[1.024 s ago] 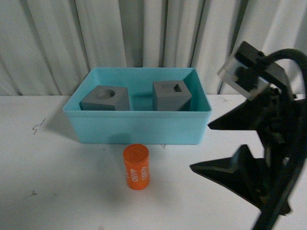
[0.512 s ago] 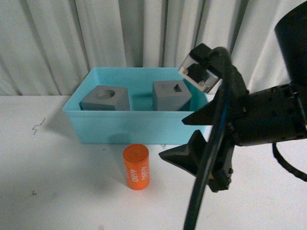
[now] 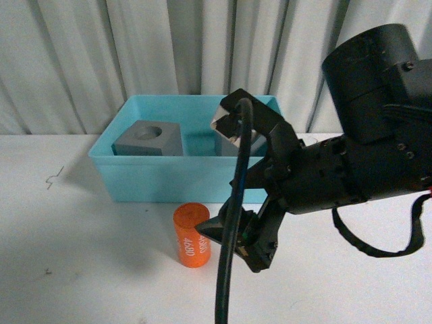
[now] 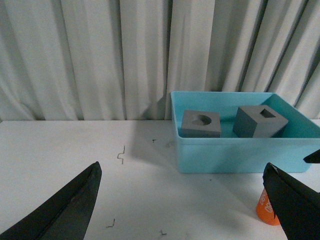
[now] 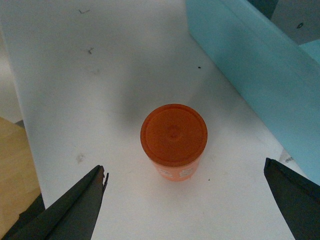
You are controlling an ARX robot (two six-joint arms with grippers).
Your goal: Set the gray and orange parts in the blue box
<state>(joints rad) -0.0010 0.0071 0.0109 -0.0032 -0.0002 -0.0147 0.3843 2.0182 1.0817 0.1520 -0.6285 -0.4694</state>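
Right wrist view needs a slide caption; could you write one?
Open right gripper aimed at upright orange cylinder beside blue box.

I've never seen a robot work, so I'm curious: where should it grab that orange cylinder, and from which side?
Probably its curved side wall, coming from above. The orange cylinder stands upright on the table, apart from the blue bin. Its flat top faces the right tool, whose open fingers could straddle the round sides.

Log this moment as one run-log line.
stage: pre-grasp | right gripper: open, orange cylinder centred between fingers, ungripped | gray cubes: both in blue box | left gripper: open, holding nothing
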